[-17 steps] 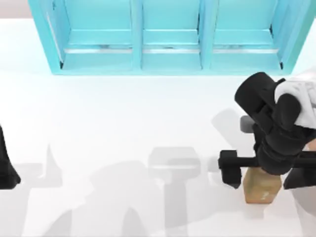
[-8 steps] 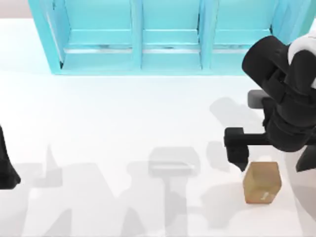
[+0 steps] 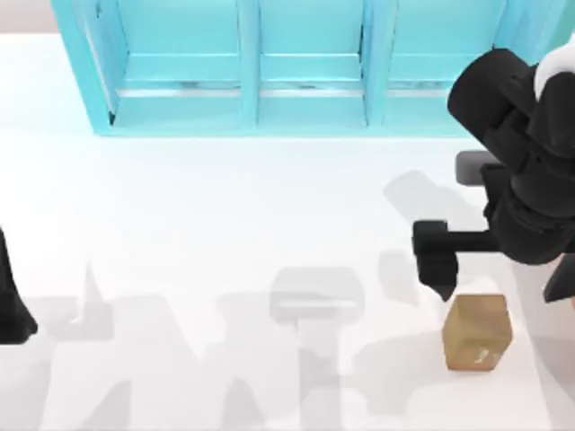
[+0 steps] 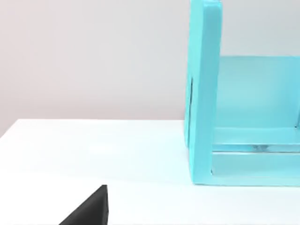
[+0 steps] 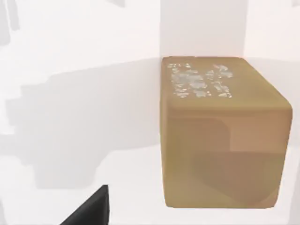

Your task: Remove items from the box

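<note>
A tan-brown cube [image 3: 477,333] with a pale mark rests on the white table at the front right. The right wrist view shows this cube [image 5: 220,136] close up, with the pale speckled patch on its front side. My right gripper [image 3: 499,277] hangs open just behind and above the cube, touching nothing, and one dark fingertip [image 3: 439,269] points down beside the cube's far left corner. My left gripper [image 3: 11,305] is parked at the table's left edge. The box is out of view.
A large turquoise three-compartment shelf unit [image 3: 305,108] runs along the back of the table, and its end wall [image 4: 205,93] shows in the left wrist view. Bare white tabletop [image 3: 225,224] lies between the arms.
My right gripper has lifted off the cube and drawn back toward the shelf, fingers still spread. The cube stays where it was. The left arm has not moved.
</note>
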